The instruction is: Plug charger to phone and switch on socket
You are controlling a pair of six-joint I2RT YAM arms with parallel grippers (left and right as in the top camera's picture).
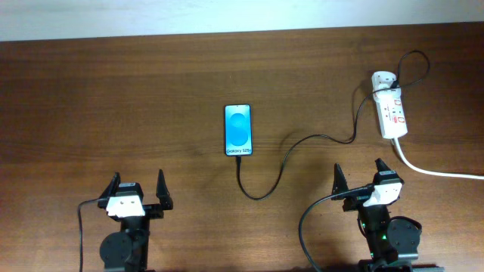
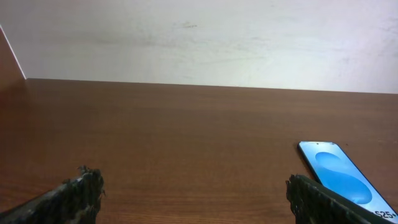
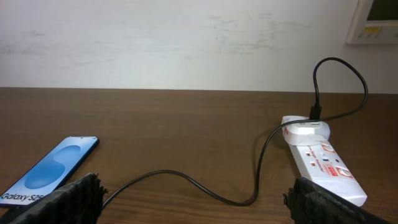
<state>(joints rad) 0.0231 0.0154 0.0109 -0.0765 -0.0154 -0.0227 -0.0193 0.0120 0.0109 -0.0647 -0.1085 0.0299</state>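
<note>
The phone [image 1: 238,130] lies flat at the table's middle, blue screen up; it also shows in the left wrist view [image 2: 340,172] and the right wrist view [image 3: 48,170]. The charger cable [image 1: 283,160] runs from the phone's near end in a loop to the white adapter [image 1: 383,79] seated in the far end of the socket strip [image 1: 392,114]. Cable [image 3: 205,186], adapter [image 3: 305,127] and socket [image 3: 326,168] show in the right wrist view. My left gripper [image 1: 137,188] is open and empty near the front left. My right gripper [image 1: 366,177] is open and empty, in front of the socket.
The strip's thick white cord [image 1: 439,171] runs off to the right edge. A white wall stands behind the table's far edge [image 2: 199,84]. A wall fitting [image 3: 373,22] hangs at the upper right of the right wrist view.
</note>
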